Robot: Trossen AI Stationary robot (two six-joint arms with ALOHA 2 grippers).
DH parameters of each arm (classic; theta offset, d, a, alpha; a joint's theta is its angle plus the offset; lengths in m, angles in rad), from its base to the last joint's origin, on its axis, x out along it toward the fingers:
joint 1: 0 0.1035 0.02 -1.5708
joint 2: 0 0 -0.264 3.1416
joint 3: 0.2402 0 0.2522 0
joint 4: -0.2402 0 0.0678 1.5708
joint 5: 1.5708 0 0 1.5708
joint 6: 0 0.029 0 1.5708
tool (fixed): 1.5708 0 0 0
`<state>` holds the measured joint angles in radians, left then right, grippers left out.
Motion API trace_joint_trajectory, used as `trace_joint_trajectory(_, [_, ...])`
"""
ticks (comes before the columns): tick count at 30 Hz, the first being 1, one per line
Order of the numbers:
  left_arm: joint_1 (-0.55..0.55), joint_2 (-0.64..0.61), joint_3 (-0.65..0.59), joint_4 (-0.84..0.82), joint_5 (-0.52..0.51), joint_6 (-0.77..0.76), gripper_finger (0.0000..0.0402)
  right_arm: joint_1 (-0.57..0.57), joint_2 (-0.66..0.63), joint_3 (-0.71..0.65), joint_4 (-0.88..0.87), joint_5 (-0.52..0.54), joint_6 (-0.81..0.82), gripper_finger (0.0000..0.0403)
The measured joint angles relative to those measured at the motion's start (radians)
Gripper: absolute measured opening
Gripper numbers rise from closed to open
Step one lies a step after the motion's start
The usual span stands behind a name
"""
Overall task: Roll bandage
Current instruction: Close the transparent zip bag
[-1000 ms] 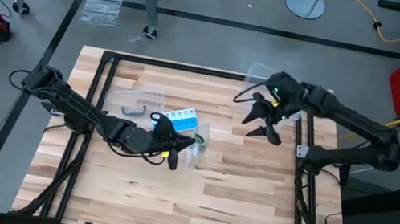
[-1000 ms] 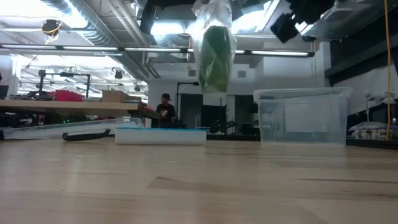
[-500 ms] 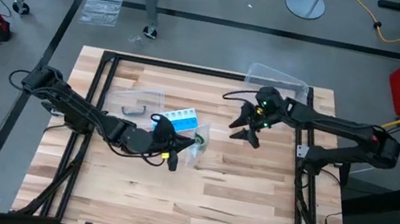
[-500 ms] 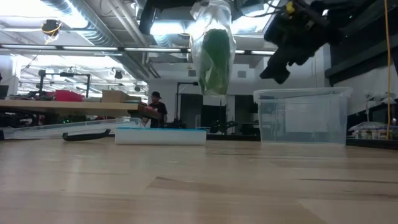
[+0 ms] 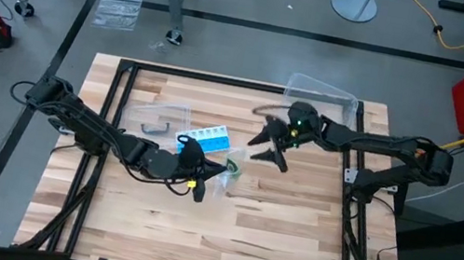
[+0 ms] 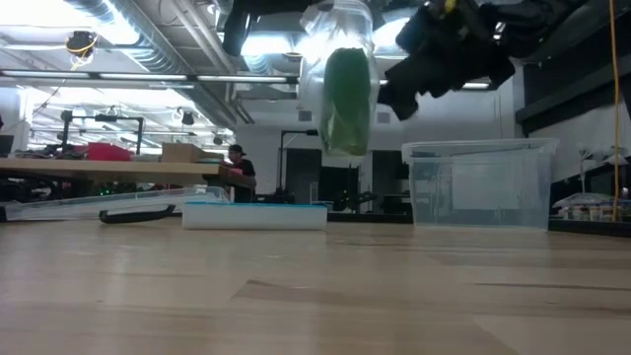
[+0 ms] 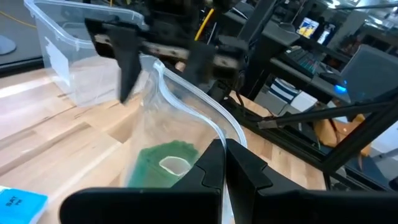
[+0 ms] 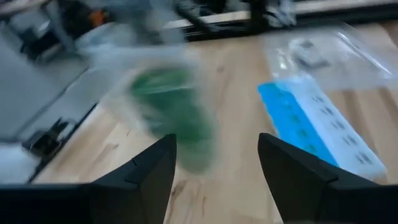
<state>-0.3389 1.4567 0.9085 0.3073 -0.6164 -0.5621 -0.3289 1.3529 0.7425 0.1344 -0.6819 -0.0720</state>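
left wrist view shows our left gripper [image 7: 221, 163] clenched on the bag [image 6: 335, 59] holding the bandage [image 6: 345, 99]; our open right gripper [image 5: 267, 145] could knock it loose.

Seen from overhead, the wooden table [image 5: 273, 222] fills the middle of the frame with both arms. A second camera sits at tabletop level, looking across at the clear plastic box [image 6: 480, 184]. Each wrist camera looks closely past its own fingers; all four views share the hanging clear bag [image 6: 338, 84].
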Motion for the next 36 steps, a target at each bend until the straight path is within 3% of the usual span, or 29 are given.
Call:
trace_joint_trajectory(4, [0.0,0.0,0.0,-0.008,0.0,0.006,0.0,0.078,0.0,0.0,0.012,0.042,-0.11,0.0232])
trace_joint_trajectory(9, [-0.001,0.0,0.0,-0.008,0.006,0.001,0.0,0.155,0.0,0.0,0.084,0.205,-0.152,0.0232])
trace_joint_trajectory(14, [-0.003,0.0,0.0,-0.009,0.007,0.001,0.0,0.179,0.0,0.0,0.106,0.389,-0.19,0.0232])
trace_joint_trajectory(19, [-0.017,0.0,0.0,-0.01,0.007,0.002,0.0,0.178,0.0,0.0,0.066,0.493,-0.195,0.0232])
trace_joint_trajectory(22, [-0.029,0.0,0.0,-0.01,0.007,0.013,0.0,0.178,0.0,0.0,0.077,0.475,-0.196,0.0232])
trace_joint_trajectory(30, [-0.035,0.0,0.0,-0.01,0.007,0.012,0.0,0.178,0.0,0.0,0.076,0.225,-0.195,0.0232])
trace_joint_trajectory(36, [-0.038,0.0,0.0,-0.01,0.011,0.004,0.0,0.178,0.0,0.0,0.041,0.187,-0.196,0.0232])
